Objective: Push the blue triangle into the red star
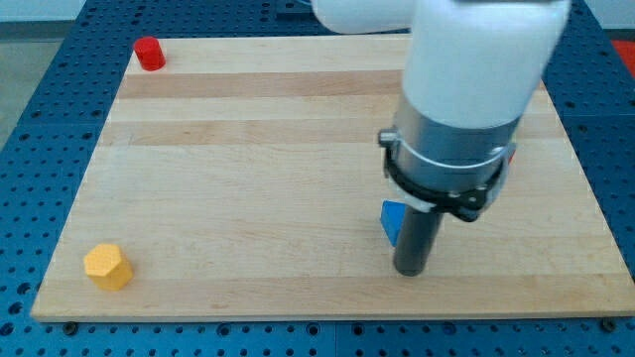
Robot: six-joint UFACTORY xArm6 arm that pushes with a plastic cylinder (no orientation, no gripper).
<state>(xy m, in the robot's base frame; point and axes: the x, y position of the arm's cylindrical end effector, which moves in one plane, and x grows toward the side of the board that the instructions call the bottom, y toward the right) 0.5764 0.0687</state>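
Observation:
The blue triangle [392,220] lies on the wooden board, right of centre and low in the view, and the rod hides part of it. My tip [411,271] rests on the board just to the right of the triangle and slightly below it, touching or nearly touching its right side. A thin sliver of red [512,155] shows at the right edge of the arm's body. Its shape is hidden, so I cannot tell if it is the red star. The arm's large white and grey body covers the upper right of the board.
A red block [149,53], roughly cylindrical, sits at the board's top left corner. A yellow block [107,266], roughly hexagonal, sits near the bottom left corner. The board's edge [327,315] runs along the view's bottom, with blue pegboard around it.

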